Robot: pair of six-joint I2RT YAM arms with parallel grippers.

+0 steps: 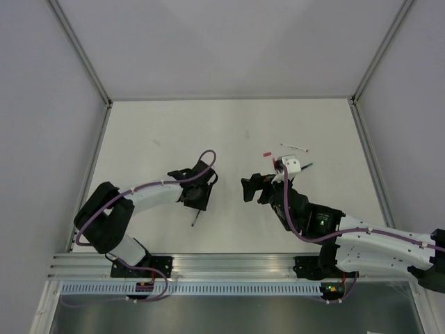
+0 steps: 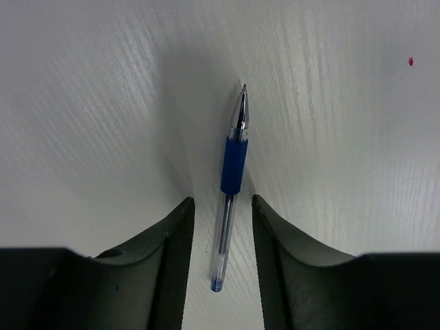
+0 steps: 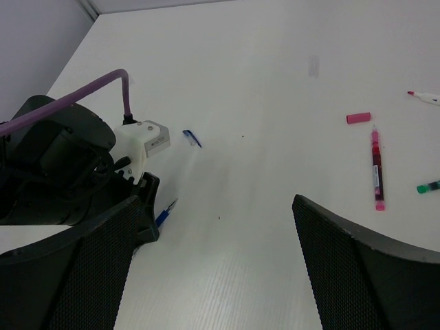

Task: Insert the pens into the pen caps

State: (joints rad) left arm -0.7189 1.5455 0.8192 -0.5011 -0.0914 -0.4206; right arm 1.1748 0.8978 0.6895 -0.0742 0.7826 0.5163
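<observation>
Left claw (image 2: pixel 221 203): down at the white laminate surface (image 2: pixel 82 103), jaws apart, one finger on either side of the slim clear-barrelled blue pen (image 2: pixel 234 165) with rubber sleeve and metal tip. A small gap shows on both sides, so no contact yet. The pen lies flat, tip pointing away from the wrist, tail end back between the fingers. The fingers flank the clear barrel behind the sleeve. Judged deliberate: a hold there leaves the writing end free to enter a cap.

Right claw (image 3: pixel 214 201): jaws wide apart, nothing between them, held above the surface and facing the left arm. Judged free to fetch the cap.

Short dark blue cap (image 3: pixel 192 138), plastic: loose on the surface just beyond the left arm, apart from the blue pen.

Off to the right: slim red pen (image 3: pixel 376 168), with a short pink-red cap (image 3: pixel 358 117) near its tip but not joined to it. A white pen (image 3: pixel 426 97) with a red end and a green pen (image 3: pixel 430 186) lie at the frame edge.

Status: blue and red pens both uncapped.
</observation>
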